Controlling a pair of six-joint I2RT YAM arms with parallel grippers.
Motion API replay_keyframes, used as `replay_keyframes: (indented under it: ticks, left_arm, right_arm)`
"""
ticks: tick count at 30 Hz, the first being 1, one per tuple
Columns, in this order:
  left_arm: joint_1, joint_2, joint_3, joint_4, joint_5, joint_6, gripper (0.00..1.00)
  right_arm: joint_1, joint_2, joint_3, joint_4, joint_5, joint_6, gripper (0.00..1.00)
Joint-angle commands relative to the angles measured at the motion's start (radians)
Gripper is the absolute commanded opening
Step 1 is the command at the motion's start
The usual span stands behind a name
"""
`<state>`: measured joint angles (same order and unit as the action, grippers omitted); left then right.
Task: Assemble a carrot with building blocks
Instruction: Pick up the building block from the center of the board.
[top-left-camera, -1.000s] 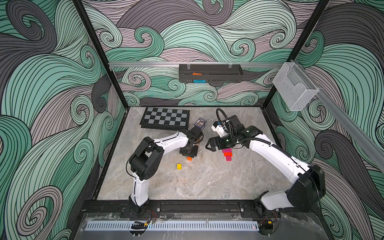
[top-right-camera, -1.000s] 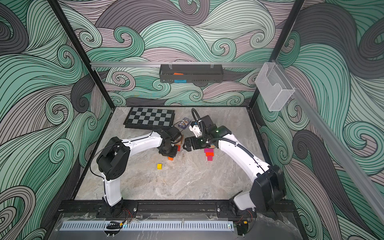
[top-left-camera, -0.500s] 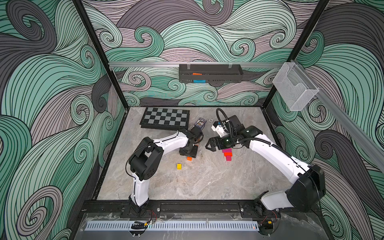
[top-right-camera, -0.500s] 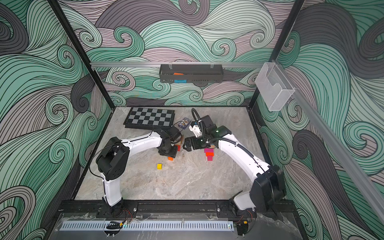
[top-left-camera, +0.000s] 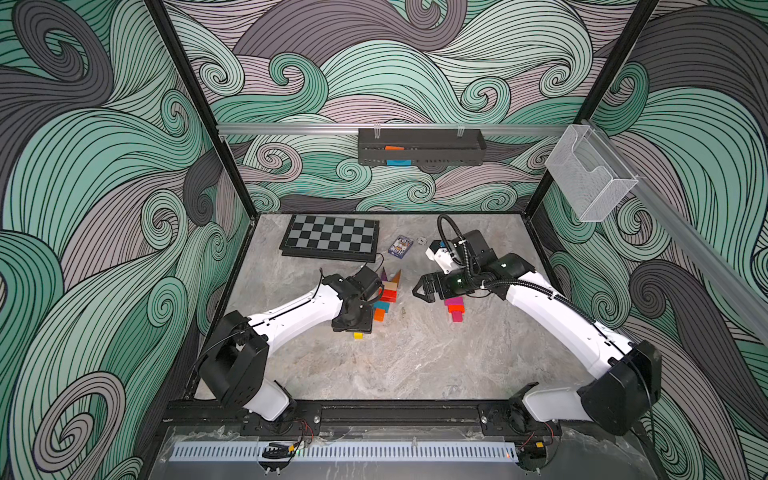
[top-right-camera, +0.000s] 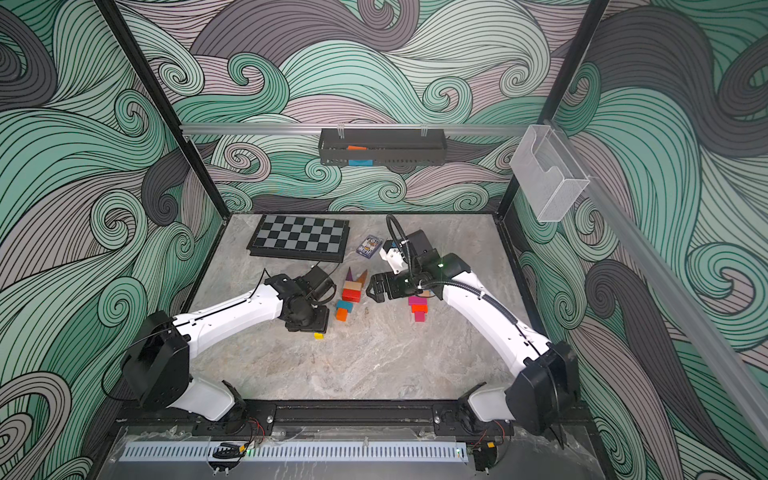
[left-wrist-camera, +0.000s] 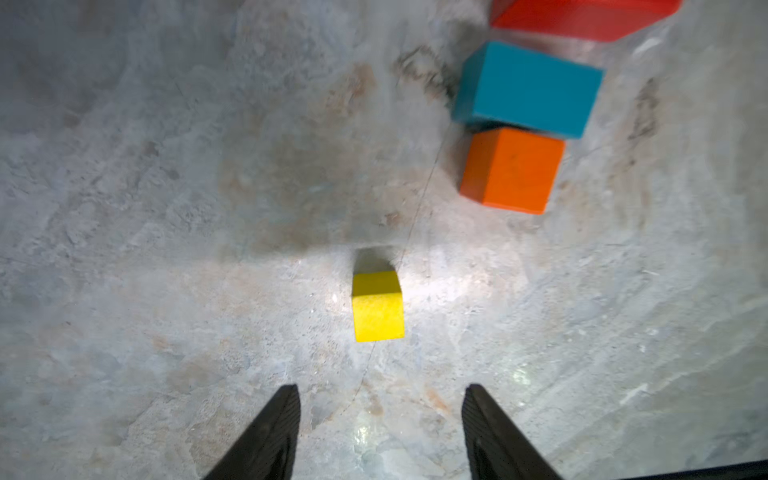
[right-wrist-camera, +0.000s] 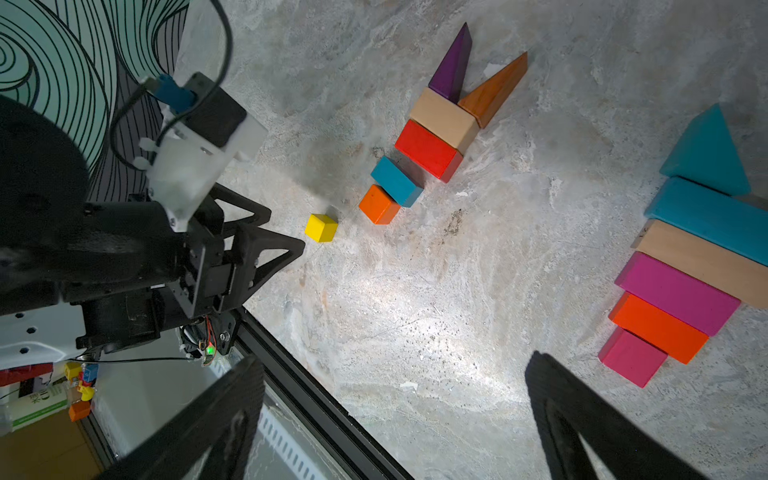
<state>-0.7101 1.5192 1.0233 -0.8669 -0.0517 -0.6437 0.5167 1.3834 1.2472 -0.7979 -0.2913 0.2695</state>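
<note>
The counter (top-left-camera: 415, 365) carries the building blocks (right-wrist-camera: 428, 149) in two rows. In both top views my right arm covers the far end of the pink-and-orange row (top-left-camera: 455, 309), so only its near blocks show. My right wrist view shows more of it, but its long teal and beige blocks run off the frame edge. From above, my left wrist hides most of the yellow cube (top-left-camera: 358, 335). The wedge-topped row (right-wrist-camera: 442, 118) ends in an orange cube (left-wrist-camera: 511, 170); its red block (left-wrist-camera: 582, 16) is cut off in my left wrist view. My left gripper (left-wrist-camera: 380, 390) stands partly apart and holds nothing, with the yellow cube just ahead of its tips, untouched. My right gripper (right-wrist-camera: 395, 359) is spread wide and empty, hovering between the two rows.
</note>
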Motion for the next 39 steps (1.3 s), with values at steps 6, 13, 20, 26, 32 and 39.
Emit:
replay_keyframes:
  ticks: [6,13,20,26,32,39]
  left_arm:
    - [-0.009,0.076,-0.002,0.078,-0.032,-0.016,0.65]
    - [-0.008,0.144,-0.006,0.118,-0.028,-0.017,0.57]
    - [-0.008,0.179,-0.018,0.140,-0.024,-0.014,0.30]
    - [-0.011,0.166,-0.022,0.139,-0.014,-0.005,0.14]
    - [-0.032,0.151,0.017,0.133,-0.001,0.016,0.10]
    - [-0.054,0.244,0.126,0.136,0.002,0.067,0.10]
  right_arm:
    - [0.003,-0.001,-0.015,-0.011,-0.023,-0.006,0.99]
    - [0.003,0.007,-0.017,-0.011,-0.020,-0.009,0.99]
    - [0.003,0.012,-0.017,-0.010,-0.017,-0.014,0.99]
    - [0.003,0.012,-0.015,-0.011,-0.016,-0.013,0.99]
    - [0.003,0.015,-0.014,-0.010,-0.014,-0.010,0.99]
    - [0.003,0.022,-0.006,-0.007,-0.011,-0.010,0.99]
